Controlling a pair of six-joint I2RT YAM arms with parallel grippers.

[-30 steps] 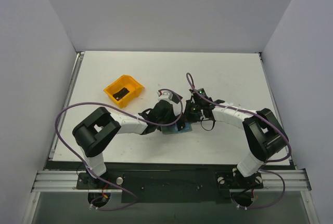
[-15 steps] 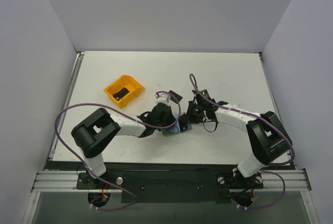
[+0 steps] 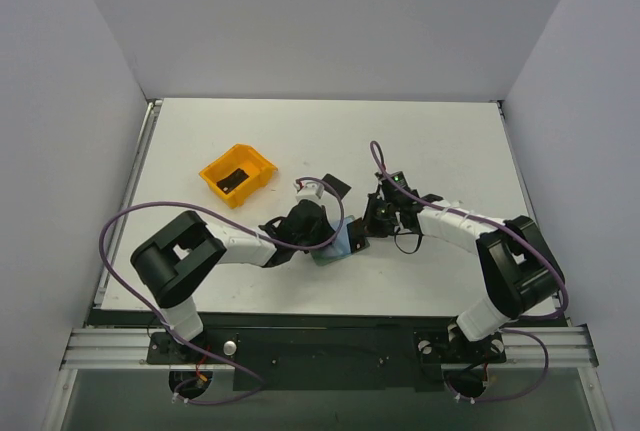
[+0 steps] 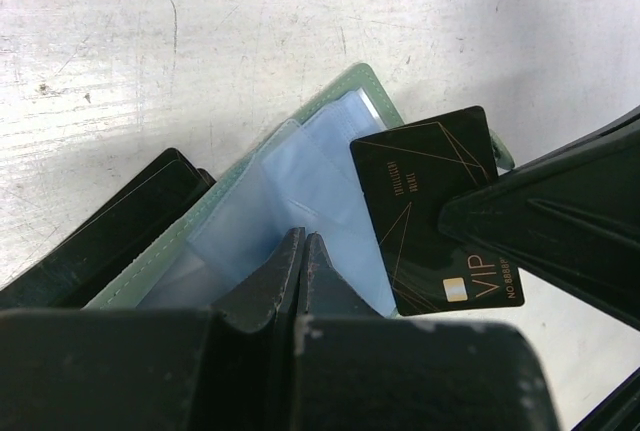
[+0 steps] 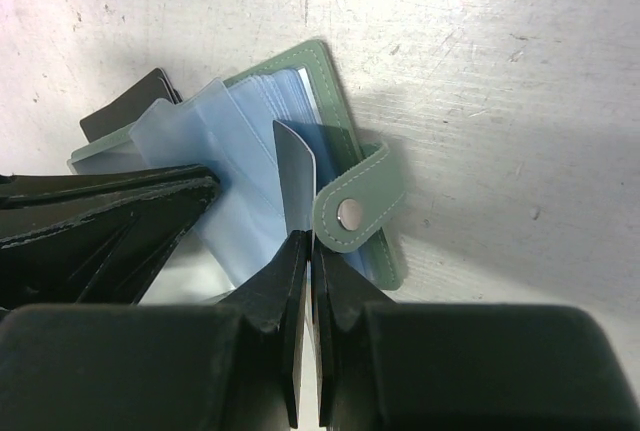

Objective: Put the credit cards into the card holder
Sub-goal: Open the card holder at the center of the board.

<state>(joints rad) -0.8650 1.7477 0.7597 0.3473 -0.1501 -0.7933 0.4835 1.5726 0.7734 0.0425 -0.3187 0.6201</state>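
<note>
The card holder (image 4: 290, 171) lies opened on the table (image 3: 430, 141) between the two arms, with its pale blue sleeves (image 4: 335, 126) fanned upward. The left fingers (image 4: 300, 246) are closed tight, their tips on one sleeve and seemingly pinching it, probably to keep the pockets spread and the holder from sliding. The right fingers (image 5: 305, 246) are clamped on one credit card (image 4: 430, 206) near the middle of a long edge, so the opposite edge is free to lead into a pocket.

In the left wrist view the card shows its printed face. Its long axis runs roughly up and down the picture, and one long edge overlaps the sleeves. From the right wrist it stands almost edge-on, and its free long edge reaches the sleeves just beside the snap tab (image 5: 360, 201). I judge it not yet seated in a pocket.

The holder's long axis runs diagonally, from the left fingers toward the far corner. More black cards (image 4: 120, 226) lie beyond its far side. Another dark card lies in the orange bin (image 3: 258, 183), well apart
</note>
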